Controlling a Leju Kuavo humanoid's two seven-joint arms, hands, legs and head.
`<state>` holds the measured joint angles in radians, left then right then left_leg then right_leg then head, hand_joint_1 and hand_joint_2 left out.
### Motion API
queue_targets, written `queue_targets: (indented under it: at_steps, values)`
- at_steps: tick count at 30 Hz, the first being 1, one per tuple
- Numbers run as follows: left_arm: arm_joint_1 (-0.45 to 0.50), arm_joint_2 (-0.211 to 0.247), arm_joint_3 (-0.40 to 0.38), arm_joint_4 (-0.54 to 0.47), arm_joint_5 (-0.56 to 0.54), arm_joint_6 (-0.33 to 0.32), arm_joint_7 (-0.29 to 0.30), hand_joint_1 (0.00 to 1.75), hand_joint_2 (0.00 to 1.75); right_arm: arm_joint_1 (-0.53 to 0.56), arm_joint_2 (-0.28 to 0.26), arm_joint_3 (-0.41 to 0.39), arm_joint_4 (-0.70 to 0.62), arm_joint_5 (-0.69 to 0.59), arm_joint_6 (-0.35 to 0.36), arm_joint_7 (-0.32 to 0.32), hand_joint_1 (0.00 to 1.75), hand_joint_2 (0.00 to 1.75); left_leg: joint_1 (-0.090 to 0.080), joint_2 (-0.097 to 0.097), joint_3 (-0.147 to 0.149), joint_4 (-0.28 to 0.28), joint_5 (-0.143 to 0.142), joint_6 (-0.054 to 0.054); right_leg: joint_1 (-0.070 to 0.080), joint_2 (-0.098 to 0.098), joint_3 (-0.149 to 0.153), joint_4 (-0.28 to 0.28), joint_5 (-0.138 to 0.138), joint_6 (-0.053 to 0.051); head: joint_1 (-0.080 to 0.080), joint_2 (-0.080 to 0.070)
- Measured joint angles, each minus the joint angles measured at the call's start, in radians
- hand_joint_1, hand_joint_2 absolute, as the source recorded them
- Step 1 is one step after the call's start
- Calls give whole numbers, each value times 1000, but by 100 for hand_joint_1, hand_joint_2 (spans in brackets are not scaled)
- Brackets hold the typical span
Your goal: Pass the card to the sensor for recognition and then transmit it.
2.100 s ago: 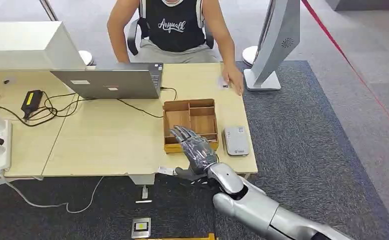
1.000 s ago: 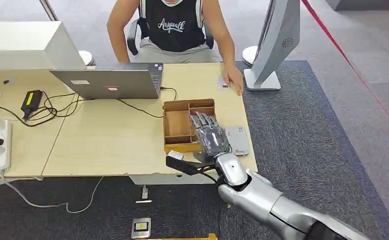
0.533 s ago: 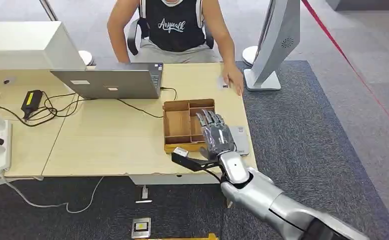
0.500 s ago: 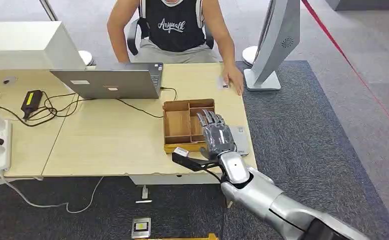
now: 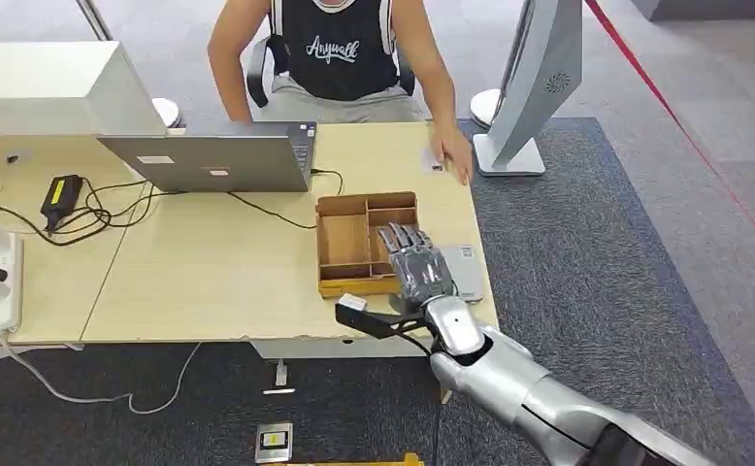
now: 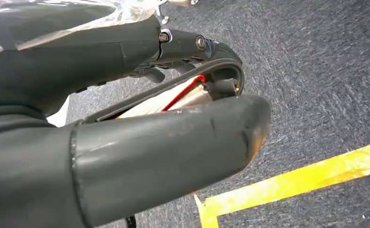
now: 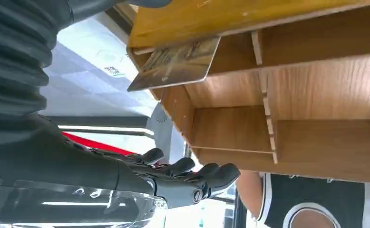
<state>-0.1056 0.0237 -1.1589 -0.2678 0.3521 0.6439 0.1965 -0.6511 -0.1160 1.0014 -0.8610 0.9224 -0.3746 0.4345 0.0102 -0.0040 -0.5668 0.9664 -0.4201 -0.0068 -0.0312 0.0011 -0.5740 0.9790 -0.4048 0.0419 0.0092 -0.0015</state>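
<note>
The card [image 7: 176, 64] is leaning tilted inside an end compartment of the wooden tray [image 7: 268, 19] and nothing is gripping it yet. In the right wrist view it's propped against the tray's wall, apart from the hand. Over the last couple of seconds the right hand [image 5: 417, 272] has been sliding from the near left corner of the tray over to its right side. Now it's hovering above the tray's near right part and overlapping the left edge of the sensor [image 5: 467, 270], which is lying just right of the tray on the desk [image 5: 209, 262]. In the last half second it's been easing a touch nearer. The fingers [image 7: 192, 168] are stretched out, slightly apart and holding nothing. My read is it's still lining up for the pickup, so the grab, the scan and the hand-off are all still ahead. From the head view I can't tell which compartment the card is in, since the hand is covering that bit. The left hand [image 6: 126, 142] is hanging over the carpet, and its fingers are open. At the far right of the desk a person's hand [image 5: 451, 155] is resting, probably waiting to receive the card.
</note>
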Motion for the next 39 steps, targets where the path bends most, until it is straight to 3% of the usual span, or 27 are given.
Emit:
queue_targets:
  at_steps: [27,28,29,30,31,39]
  values:
    - [0,0,0,3,13,3,6,0,0,-1,22,0,27,-13,19,3,0,175,0,0,0,0,0,0,0,0,0,0,0,0,0,0]
    - [0,0,0,5,13,3,6,0,0,-1,22,0,27,-13,21,7,23,175,0,0,0,0,0,0,0,0,0,0,0,0,0,0]
    - [0,0,0,5,13,3,5,0,0,-1,22,0,27,-14,22,11,110,175,0,0,0,0,0,0,0,0,0,0,0,0,0,0]
    - [0,0,0,5,13,3,3,0,0,-1,22,0,27,-14,24,11,157,175,0,0,0,0,0,0,0,0,0,0,0,0,0,0]
    - [0,0,0,5,12,3,3,0,0,-1,22,0,27,-14,24,13,173,175,0,0,0,0,0,0,0,0,0,0,0,0,0,0]
    - [0,0,0,6,9,3,3,0,0,-1,18,-5,32,-22,22,25,175,175,0,0,0,0,0,0,0,0,0,0,0,0,0,0]
